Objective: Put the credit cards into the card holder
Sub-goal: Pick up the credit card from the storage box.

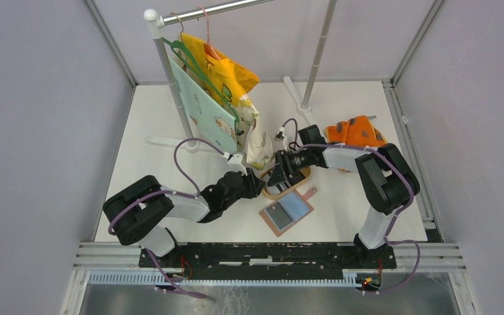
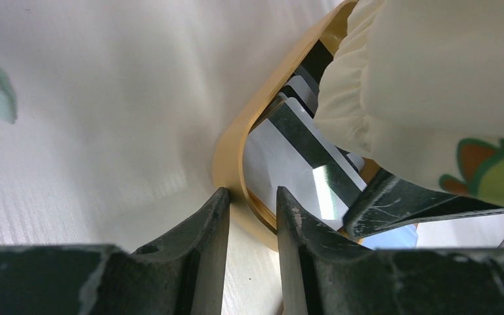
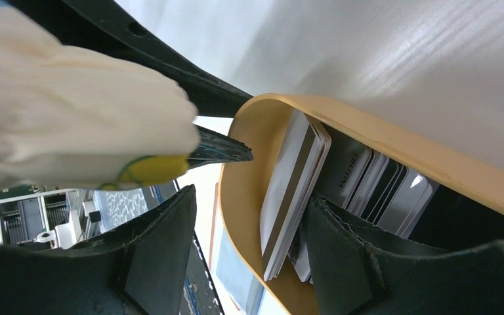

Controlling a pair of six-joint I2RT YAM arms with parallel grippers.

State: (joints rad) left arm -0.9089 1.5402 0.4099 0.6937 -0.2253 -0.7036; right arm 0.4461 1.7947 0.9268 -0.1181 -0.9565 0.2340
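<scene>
Several credit cards stand on edge or lie stacked in a tan oval dish; white and dark-striped ones show as credit cards. My left gripper pinches the dish by its rim, one finger outside and one inside. My right gripper is open, straddling the dish wall, with its inner finger against the upright cards. In the top view both the left gripper and the right gripper meet over the dish. The card holder lies open just in front, grey-blue pockets up.
A hanging white printed garment is just behind both grippers and hides part of the dish. An orange patterned cloth lies at the right. A clothes rack with hung clothes stands at the back left, its second post behind the dish.
</scene>
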